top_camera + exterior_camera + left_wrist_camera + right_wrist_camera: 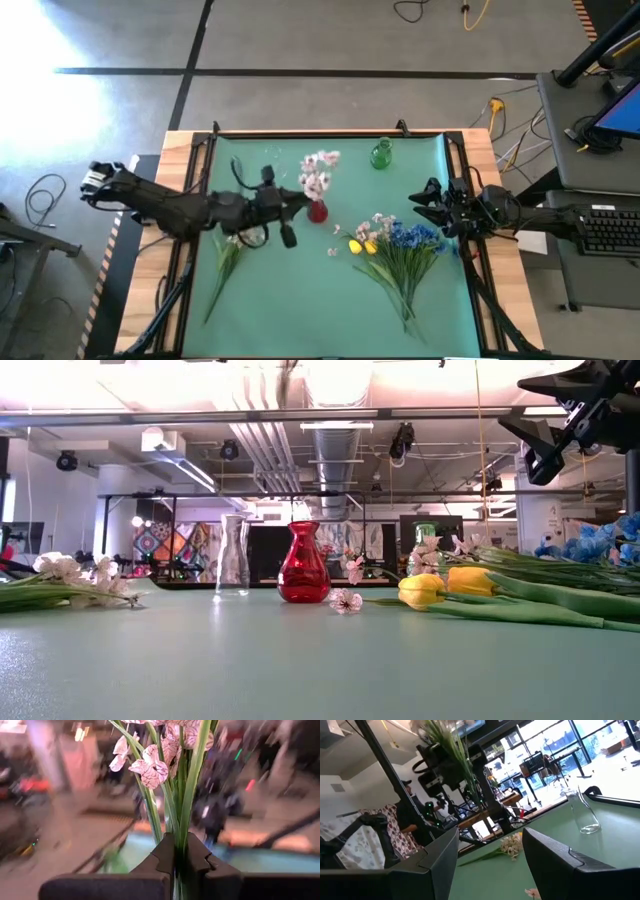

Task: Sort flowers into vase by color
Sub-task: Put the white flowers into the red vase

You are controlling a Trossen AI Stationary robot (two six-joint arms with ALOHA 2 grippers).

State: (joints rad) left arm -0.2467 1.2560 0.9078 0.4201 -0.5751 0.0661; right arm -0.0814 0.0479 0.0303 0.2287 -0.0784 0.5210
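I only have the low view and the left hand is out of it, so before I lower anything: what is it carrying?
Observer: The left hand is shut on the green stems of a pinkish-white blossom spray.
Operator: Where is it over the table?
Observer: From above, it is right beside the red vase, with the blossoms showing on the vase's far side.
Operator: Is the right hand carrying anything?
Observer: No. The right hand is open and empty, near the blue flowers.
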